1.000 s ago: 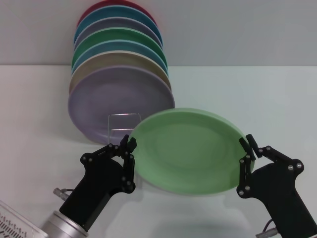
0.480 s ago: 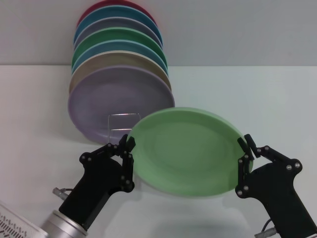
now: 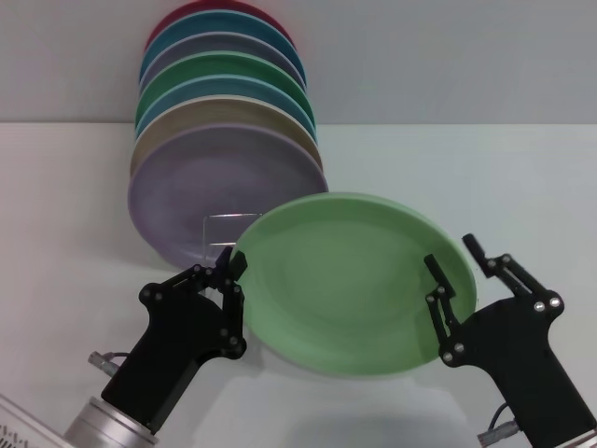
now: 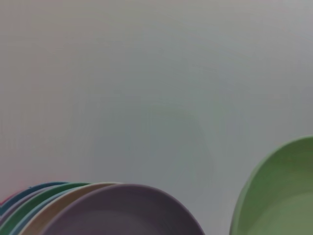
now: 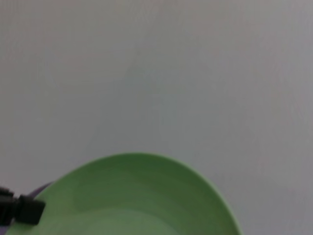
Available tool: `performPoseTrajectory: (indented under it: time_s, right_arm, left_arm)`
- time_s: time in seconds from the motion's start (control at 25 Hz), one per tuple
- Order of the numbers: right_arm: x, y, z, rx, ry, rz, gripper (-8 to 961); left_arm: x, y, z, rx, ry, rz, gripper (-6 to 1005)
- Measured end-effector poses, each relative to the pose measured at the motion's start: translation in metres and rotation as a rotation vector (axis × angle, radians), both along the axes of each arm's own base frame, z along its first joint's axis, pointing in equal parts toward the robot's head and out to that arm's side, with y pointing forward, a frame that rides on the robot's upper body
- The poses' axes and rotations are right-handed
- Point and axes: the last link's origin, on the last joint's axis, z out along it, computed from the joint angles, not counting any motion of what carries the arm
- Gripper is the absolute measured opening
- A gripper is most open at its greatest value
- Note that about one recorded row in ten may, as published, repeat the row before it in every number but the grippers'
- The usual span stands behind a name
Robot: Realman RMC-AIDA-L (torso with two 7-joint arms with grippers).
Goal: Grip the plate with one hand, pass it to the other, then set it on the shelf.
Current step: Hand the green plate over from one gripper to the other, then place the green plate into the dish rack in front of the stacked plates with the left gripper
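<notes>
The light green plate (image 3: 350, 280) is held above the table, facing up towards me. My left gripper (image 3: 233, 268) is shut on its left rim. My right gripper (image 3: 451, 254) is open, its two fingers spread on either side of the plate's right rim. The plate also shows in the left wrist view (image 4: 283, 196) and in the right wrist view (image 5: 137, 196). The wire shelf (image 3: 231, 216) shows only as a small silver loop behind the plate's left edge; the rest is hidden by plates.
Several plates stand on edge in the shelf at the back left, with a lavender plate (image 3: 210, 187) in front and a darker green plate (image 3: 233, 70) farther back. The white table (image 3: 485, 177) stretches to the right. A pale wall (image 3: 448, 56) is behind.
My right gripper has opened and let go of the plate's right rim. The plate, held by my left gripper, has shifted a little to the left and up.
</notes>
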Motion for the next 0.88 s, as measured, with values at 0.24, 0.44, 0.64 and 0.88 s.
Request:
performPoseTrajectory:
  time_s: [0.24,0.44,0.64,0.88]
  right_arm:
    - [-0.005,-0.011,0.01,0.001,0.098,0.091,326]
    - [-0.009,-0.025,0.011,-0.021,0.122,0.167,378]
    - [-0.002,-0.025,0.009,-0.037,0.082,0.153,376]
    - [0.013,-0.017,0.007,-0.045,0.024,0.083,377]
  left_arm:
    - [-0.003,0.003,0.006,0.05,0.015,0.013,32]
    - [-0.004,0.006,0.023,0.145,-0.026,0.012,33]
    - [-0.005,0.007,0.049,0.283,-0.071,-0.033,33]
    - [-0.015,0.015,0.072,0.401,-0.037,-0.059,33]
